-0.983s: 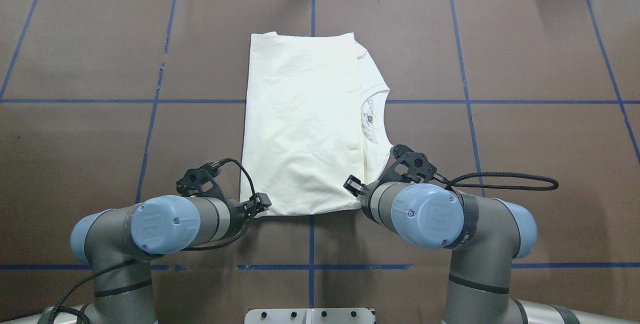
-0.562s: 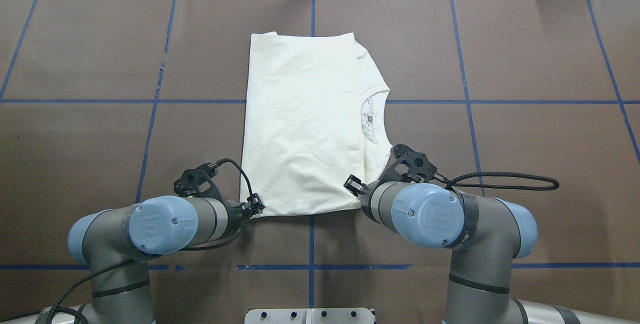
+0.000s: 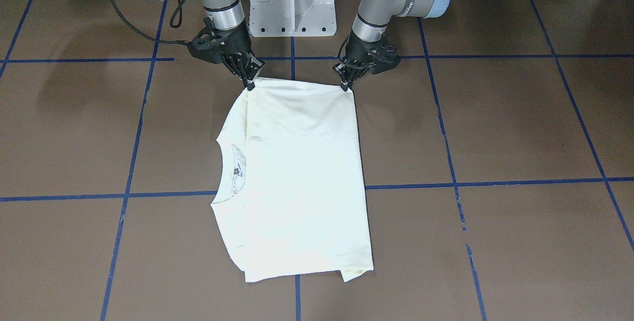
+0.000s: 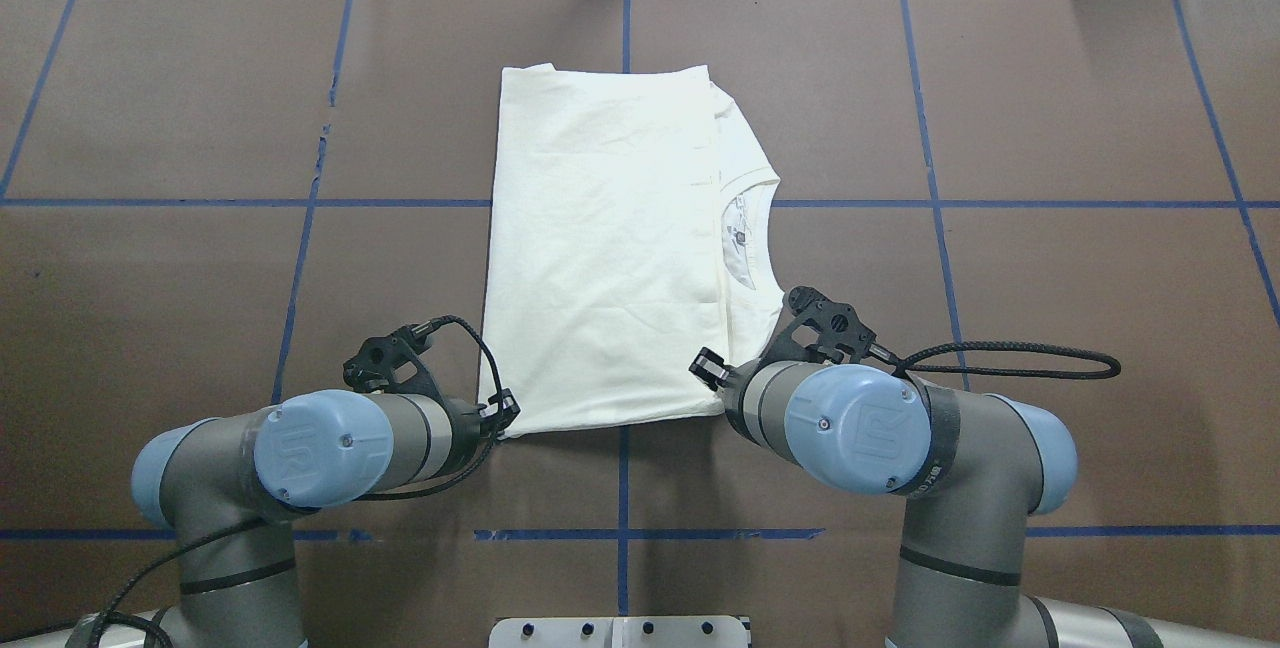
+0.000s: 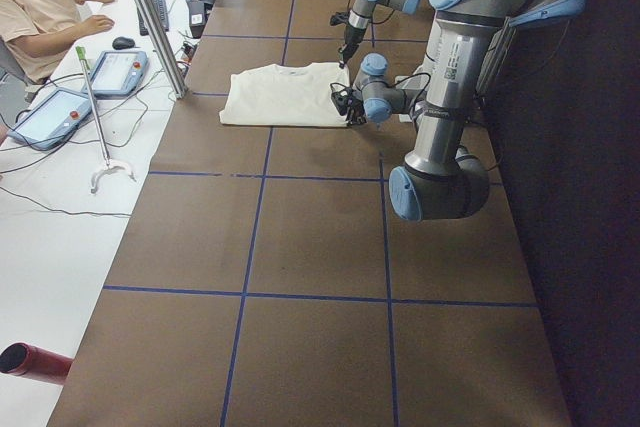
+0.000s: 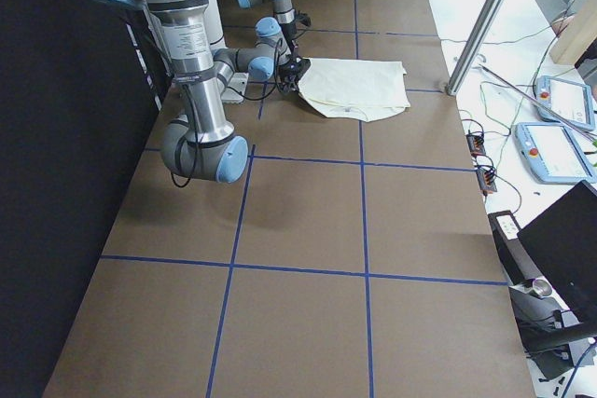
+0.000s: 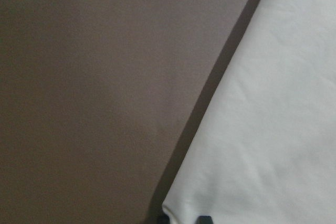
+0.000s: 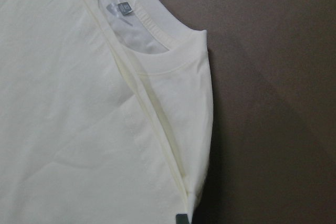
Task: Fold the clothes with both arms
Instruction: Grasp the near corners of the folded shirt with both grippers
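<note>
Cream shirt (image 3: pixel 302 172): left fingers (image 3: pixel 344 82) have slid to its near corner, right fingers (image 3: pixel 247 80) opposite; the right pinch cloth, the left are still closing so the next fold can start

Grey-silver left arm (image 4: pixel 408 433) and right arm (image 4: pixel 950 568) wear logo-stamped light-blue caps (image 4: pixel 320 448) and black cables (image 4: pixel 1010 360); white bolted base (image 4: pixel 620 631) at six o'clock.

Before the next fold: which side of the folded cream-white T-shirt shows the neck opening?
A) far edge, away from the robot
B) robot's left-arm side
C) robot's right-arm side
C: the ribbed collar shows on the edge of the cream-white folded T-shirt that is nearest the right gripper.
</note>
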Robot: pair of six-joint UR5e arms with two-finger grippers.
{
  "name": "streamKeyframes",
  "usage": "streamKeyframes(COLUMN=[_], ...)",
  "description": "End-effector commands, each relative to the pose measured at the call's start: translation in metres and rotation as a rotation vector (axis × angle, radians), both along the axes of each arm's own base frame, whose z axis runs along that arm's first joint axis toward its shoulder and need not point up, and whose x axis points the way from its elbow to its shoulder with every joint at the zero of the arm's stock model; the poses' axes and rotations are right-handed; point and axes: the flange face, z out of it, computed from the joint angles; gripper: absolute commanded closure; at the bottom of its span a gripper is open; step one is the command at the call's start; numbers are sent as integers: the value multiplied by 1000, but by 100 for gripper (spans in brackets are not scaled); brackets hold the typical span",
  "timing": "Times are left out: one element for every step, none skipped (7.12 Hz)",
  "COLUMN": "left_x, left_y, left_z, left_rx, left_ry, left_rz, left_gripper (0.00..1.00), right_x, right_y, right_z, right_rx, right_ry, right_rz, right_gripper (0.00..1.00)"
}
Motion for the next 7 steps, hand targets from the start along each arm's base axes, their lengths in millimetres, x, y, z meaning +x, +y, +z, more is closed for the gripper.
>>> streamKeyframes(left_x=[-2, -12, -29, -49, -61, -62, -63], left_y=[2, 4, 8, 18, 34, 39, 38], left_z=[-3, -16, -40, -59, -79, -85, -91], left_rx=[-7, 0, 14, 23, -27, -118, -109], left_ry=[-24, -2, 51, 98, 157, 189, 201], left_rz=[3, 1, 1, 14, 41, 16, 18], left_gripper=[100, 100, 100, 100, 100, 100, 100], right_x=[1, 6, 13, 21, 42, 59, 64], right_y=[-1, 1, 3, 24, 52, 65, 65], right_z=[0, -6, -12, -16, -20, -26, -36], right_rx=[0, 4, 4, 4, -2, 2, 12], right_ry=[-1, -15, -31, -54, -86, -113, -134], right_rz=[2, 2, 5, -20, -50, -66, -55], right_gripper=[100, 100, 100, 100, 100, 100, 100])
